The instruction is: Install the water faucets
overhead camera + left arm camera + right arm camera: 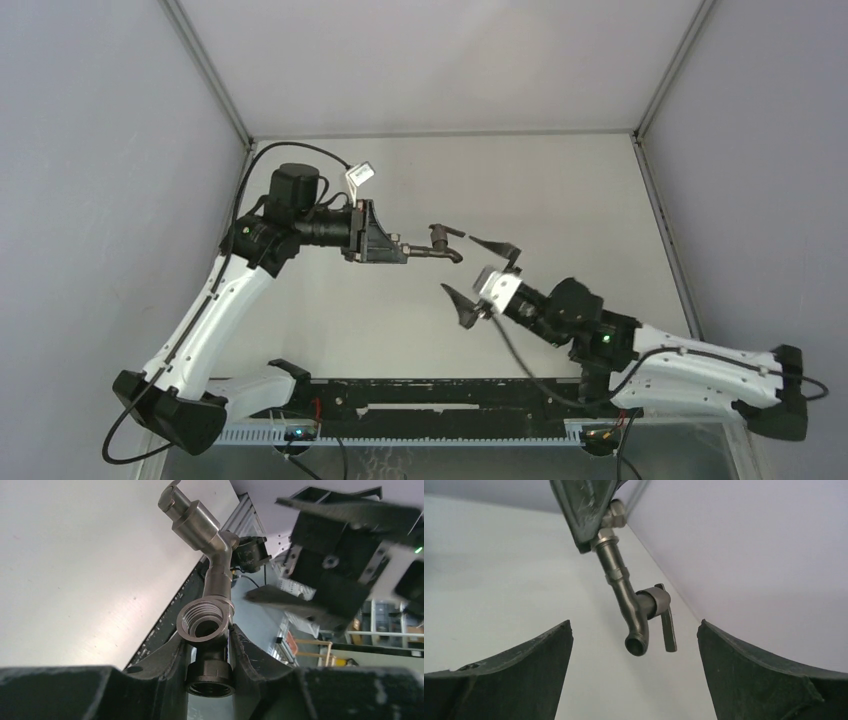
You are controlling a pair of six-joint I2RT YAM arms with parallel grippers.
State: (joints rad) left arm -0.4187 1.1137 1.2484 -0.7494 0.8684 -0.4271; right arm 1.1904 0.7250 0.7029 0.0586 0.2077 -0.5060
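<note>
Holding: our left jaws clamp the faucet (440,243) by its base, above the desk (560,190).
Waiting: our right jaws gape wide, empty.
Line-up: faucet's long axis points toward them, spout just short.

Matte white tabletop (560,180) boxed by pale grey wall panels (90,150). 2 thin metal corner struts (206,70) at far corners. Long black rail (440,395) along near edge, slotted white cable tray (430,432) below it.

No writing or label is legible in any view
</note>
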